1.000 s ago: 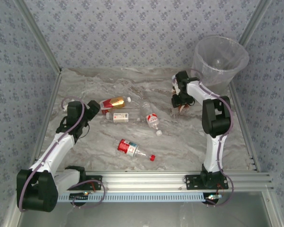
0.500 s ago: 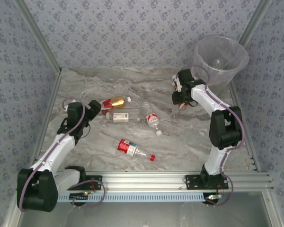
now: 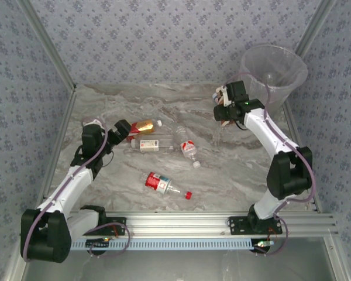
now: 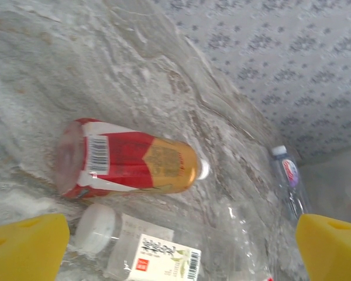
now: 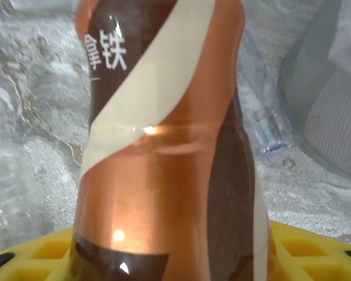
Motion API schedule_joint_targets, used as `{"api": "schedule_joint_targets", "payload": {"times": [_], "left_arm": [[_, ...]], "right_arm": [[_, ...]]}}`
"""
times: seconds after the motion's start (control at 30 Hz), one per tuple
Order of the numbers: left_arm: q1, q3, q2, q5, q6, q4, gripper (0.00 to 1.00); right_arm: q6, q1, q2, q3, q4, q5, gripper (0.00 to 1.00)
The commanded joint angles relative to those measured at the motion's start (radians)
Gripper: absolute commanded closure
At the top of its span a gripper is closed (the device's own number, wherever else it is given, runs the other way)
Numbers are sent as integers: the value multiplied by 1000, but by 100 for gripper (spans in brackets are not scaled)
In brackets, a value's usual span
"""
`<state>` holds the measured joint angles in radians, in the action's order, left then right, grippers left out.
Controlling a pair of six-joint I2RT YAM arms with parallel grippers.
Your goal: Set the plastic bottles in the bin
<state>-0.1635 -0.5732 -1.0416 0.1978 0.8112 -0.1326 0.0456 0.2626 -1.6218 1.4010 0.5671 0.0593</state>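
Observation:
My right gripper is shut on a plastic bottle with a copper, brown and cream label, held above the table just left of the bin. In the right wrist view the bin's grey wall stands close on the right. My left gripper is open, its yellow fingertips wide apart beside a red-and-gold bottle and over a clear white-labelled bottle. Both lie at mid-left. A clear red-labelled bottle and a red-capped one lie nearer the middle.
Patterned walls close the table at the back and both sides. An aluminium rail runs along the near edge. A clear bottle with a blue strip lies on the marble near the bin's foot.
My right arm has lifted the copper-labelled bottle almost straight up. My left gripper has edged right, closer to the red-and-gold bottle.

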Motion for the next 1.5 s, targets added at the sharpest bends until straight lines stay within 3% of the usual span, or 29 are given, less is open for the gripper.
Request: {"api": "schedule_joint_targets", "payload": {"times": [0.0, 0.4, 1.07, 1.47], "left_arm": [[-39, -18, 13, 69, -86, -69, 1], [-193, -122, -63, 95, -227, -37, 1], [-208, -114, -79, -78, -162, 5, 1], [-206, -103, -63, -129, -156, 30, 1]], "right_arm": [[21, 7, 77, -9, -55, -39, 54], [-2, -29, 175, 62, -85, -99, 55], [2, -221, 159, 250, -141, -181, 56], [65, -320, 51, 361, -194, -18, 56]]}}
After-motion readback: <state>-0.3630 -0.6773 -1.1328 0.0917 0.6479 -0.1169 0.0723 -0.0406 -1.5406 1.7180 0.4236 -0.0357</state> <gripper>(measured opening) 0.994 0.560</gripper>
